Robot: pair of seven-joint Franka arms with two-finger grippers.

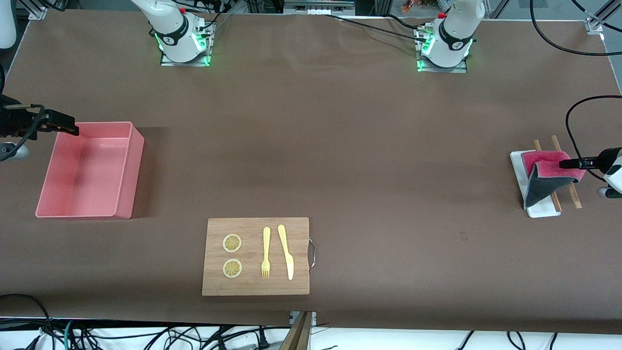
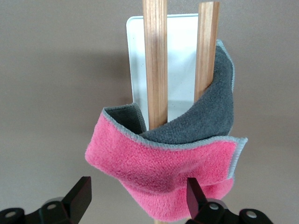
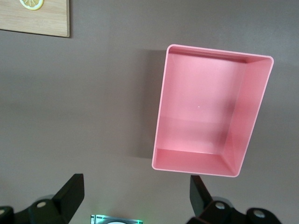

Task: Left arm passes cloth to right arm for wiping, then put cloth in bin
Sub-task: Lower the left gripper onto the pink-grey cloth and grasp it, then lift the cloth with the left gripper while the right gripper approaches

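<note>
**Cloth draped on the sticks, left jaws spread around it**

The cloth [image 2: 173, 168] lay folded, pink face out and grey inside, over two wooden sticks [image 2: 155, 60] on the white tray [image 1: 540, 210] at the left arm's end of the table. The left gripper [image 2: 138, 198] stood at it with jaws apart, fingers [image 2: 80, 192] flanking the pink fold, gripping nothing. The right gripper [image 3: 135, 196] hung wide open, empty, over the bin [image 3: 161, 135].
</note>
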